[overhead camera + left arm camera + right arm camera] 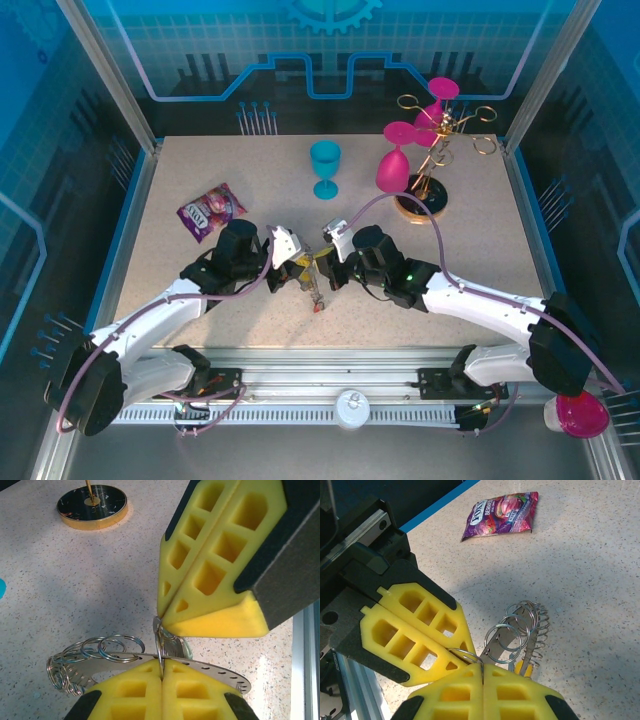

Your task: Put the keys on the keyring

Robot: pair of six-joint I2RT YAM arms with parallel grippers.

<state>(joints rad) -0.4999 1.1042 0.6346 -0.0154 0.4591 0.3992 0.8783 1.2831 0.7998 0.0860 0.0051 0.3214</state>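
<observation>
Both grippers meet over the middle of the table. My left gripper is shut on a small wire loop standing up from the flat grey keyring. My right gripper is shut on a thin loop too, tip to tip with the left fingers. The right fingers come down onto the top of the loop that the left one pinches. More loops fan out along the ring's rim. A teal key and a yellow key head hang behind the ring; keys dangle below the grippers.
A purple sweet packet lies at the left. A teal goblet stands at the back middle. Pink goblets hang on a golden rack with a black round base. Another pink goblet sits off the table's near right corner.
</observation>
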